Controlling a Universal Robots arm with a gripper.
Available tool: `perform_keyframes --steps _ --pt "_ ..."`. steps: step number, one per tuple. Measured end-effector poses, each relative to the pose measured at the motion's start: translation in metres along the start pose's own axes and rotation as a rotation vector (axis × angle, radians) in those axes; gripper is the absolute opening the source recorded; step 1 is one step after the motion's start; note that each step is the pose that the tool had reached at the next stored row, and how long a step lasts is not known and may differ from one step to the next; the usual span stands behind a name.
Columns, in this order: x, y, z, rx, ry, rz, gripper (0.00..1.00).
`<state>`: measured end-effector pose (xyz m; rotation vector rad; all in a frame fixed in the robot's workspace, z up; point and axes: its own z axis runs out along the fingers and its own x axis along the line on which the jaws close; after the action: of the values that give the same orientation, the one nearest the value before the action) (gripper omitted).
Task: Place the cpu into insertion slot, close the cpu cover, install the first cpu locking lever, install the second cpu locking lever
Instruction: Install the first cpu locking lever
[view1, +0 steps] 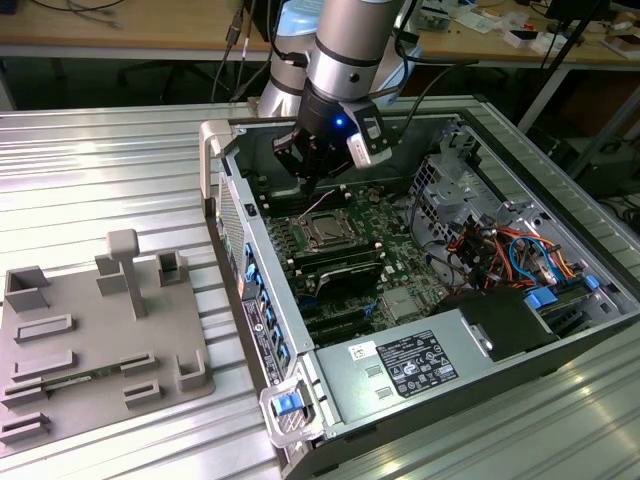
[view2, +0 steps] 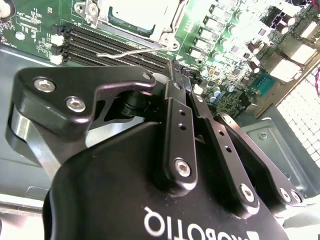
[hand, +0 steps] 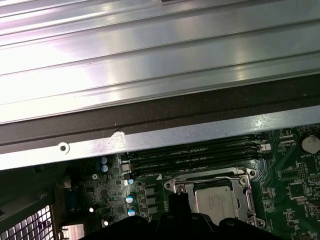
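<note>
The cpu (view1: 326, 232) lies flat in the insertion slot on the green motherboard, and its silver top also shows in the first wrist view (hand: 216, 202). The silvery cpu cover (hand: 248, 192) lies down as a frame around the chip (view2: 167, 27). One thin wire locking lever (view2: 131, 51) sticks up free beside the socket, over the memory slots, and is visible in the exterior view (view1: 318, 205) too. My gripper (view1: 308, 185) hangs just above and behind the socket, close to that lever. Its black fingers (view2: 176, 115) are shut together with nothing between them, and the gripper (view2: 172, 75) points at the board.
The open computer case has a metal side wall (view1: 235, 200) on the exterior view's left. Long black memory slots (hand: 195, 156) run beside the socket. A power supply (view1: 410, 365) sits in front, and cables (view1: 500, 250) lie on the right. A grey fixture plate (view1: 100, 340) rests on the ribbed table.
</note>
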<state>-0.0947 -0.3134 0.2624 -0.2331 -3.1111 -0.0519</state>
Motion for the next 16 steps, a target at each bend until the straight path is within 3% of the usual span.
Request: perform_keyframes --steps 16 --pt "0.0000 0.0000 0.0001 0.0002 0.0004 -0.015 0.11"
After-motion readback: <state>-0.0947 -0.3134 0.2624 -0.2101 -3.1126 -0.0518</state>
